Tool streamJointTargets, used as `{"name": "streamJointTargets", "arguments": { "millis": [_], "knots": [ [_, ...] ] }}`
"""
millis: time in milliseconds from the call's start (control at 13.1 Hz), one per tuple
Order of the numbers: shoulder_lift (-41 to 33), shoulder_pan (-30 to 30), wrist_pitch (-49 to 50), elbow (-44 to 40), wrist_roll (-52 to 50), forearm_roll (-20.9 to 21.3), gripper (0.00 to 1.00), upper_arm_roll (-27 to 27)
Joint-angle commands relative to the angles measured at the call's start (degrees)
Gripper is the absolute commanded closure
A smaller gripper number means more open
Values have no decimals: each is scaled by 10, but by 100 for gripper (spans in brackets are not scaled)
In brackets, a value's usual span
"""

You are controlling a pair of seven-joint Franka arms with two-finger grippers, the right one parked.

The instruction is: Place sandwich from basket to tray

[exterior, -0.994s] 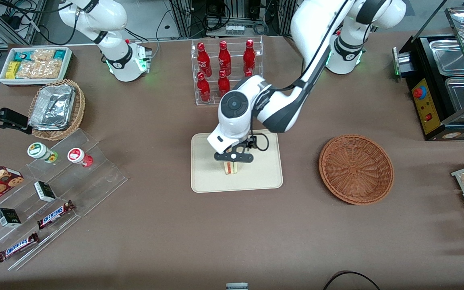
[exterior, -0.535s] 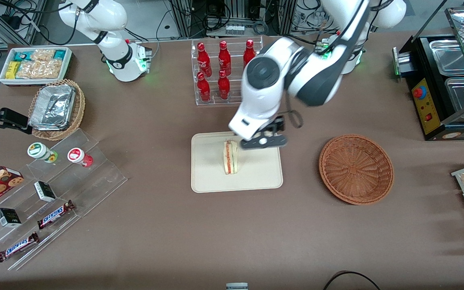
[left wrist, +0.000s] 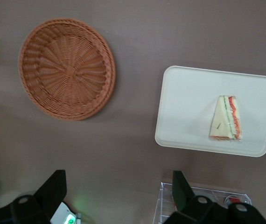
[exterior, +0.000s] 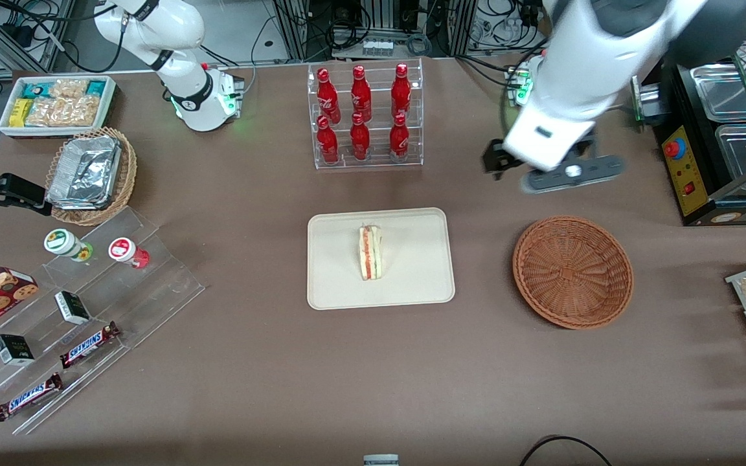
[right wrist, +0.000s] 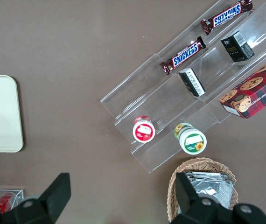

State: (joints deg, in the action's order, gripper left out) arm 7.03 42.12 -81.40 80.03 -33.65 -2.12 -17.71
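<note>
The sandwich, a white bread wedge with red and green filling on its edge, rests on the cream tray in the middle of the table. The round reddish-brown basket sits beside the tray toward the working arm's end and holds nothing. My gripper hangs high above the table, farther from the front camera than the basket. It is open, and nothing is between its fingers.
A clear rack of red bottles stands farther from the front camera than the tray. A black food warmer is at the working arm's end. Snack shelves and a foil-filled oval basket lie toward the parked arm's end.
The gripper let go of the sandwich on the tray, rose, and swung away toward the working arm's end. The sandwich stays on the tray.
</note>
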Motion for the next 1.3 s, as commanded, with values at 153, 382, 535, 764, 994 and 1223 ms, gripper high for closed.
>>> {"name": "streamJointTargets", "arguments": {
  "millis": [153,382,535,764,994,1223],
  "knots": [
    [-24,6,16,16,84,27,0,-64],
    [-31,7,20,14,156,27,0,-128],
    [-31,6,20,14,189,27,0,-154],
    [-29,-101,15,11,209,22,0,-84],
    [-31,-190,16,13,228,24,0,6],
    [-40,-329,19,20,233,25,0,150]
  ]
}}
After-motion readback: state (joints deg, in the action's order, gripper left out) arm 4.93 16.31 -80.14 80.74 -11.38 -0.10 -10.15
